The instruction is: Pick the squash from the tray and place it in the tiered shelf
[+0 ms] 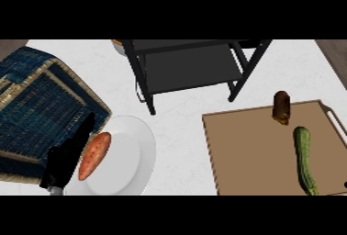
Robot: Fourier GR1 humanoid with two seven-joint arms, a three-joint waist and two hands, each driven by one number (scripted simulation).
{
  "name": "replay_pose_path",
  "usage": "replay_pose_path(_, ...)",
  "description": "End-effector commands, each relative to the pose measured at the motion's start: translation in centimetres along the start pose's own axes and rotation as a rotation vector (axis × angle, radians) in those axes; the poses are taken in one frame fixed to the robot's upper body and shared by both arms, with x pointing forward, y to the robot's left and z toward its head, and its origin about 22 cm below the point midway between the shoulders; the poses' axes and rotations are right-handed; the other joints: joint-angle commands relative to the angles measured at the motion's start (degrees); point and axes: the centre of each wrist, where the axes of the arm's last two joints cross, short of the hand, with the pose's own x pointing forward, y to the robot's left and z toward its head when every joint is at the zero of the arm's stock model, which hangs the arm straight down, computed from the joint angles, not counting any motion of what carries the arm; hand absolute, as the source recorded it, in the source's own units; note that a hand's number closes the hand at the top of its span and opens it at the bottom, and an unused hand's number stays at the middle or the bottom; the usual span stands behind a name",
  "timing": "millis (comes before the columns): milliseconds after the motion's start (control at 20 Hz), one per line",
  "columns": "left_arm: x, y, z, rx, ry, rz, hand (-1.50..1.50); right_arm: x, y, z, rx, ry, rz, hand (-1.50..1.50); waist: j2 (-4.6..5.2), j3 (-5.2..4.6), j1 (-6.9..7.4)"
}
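The squash [305, 158] is long and green and lies lengthwise on the right side of the brown tray [251, 151]. At the top centre stands the black tiered shelf [190, 64], its dark shelf boards bare. My left hand [64, 160] rests at the lower left with its fingers straight, open, over the plate's left rim and far from the squash. Only a dark sliver of my right hand [344, 184] shows at the right edge, just right of the squash's near end.
A short brown vegetable [281, 107] lies at the tray's far edge. A white plate [129, 156] at the lower left bears an orange sweet potato [93, 155]. A blue woven basket [41, 105] fills the left side. An orange-rimmed bowl [119, 44] peeks from behind the shelf.
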Motion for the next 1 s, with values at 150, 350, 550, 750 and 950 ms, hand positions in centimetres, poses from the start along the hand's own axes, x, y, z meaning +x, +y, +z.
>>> replay_pose_path(150,-0.1,-1.4,-0.8,-0.055,0.012,-0.006,0.00,3.0,-1.0,0.8,-0.053,0.224,0.524,-1.50,0.88,-0.32,2.90)
replay_pose_path(350,0.7,-0.6,-2.6,-0.065,0.004,-0.005,0.00,6.7,0.3,0.9,-0.112,0.330,0.620,-1.50,0.88,-0.13,3.66)
replay_pose_path(550,0.8,-0.3,-2.7,-0.049,-0.010,-0.019,0.00,7.7,5.4,0.9,-0.038,0.348,0.622,-1.50,0.61,0.10,4.13)
replay_pose_path(750,0.3,-1.6,-3.1,-0.068,0.005,-0.015,0.00,9.0,8.3,0.1,0.040,0.402,0.610,-1.50,0.58,0.07,4.02)
replay_pose_path(950,-0.3,-0.8,-2.2,-0.073,-0.001,-0.013,0.00,8.5,9.8,-1.5,0.045,0.497,0.606,-1.50,0.58,0.06,4.34)
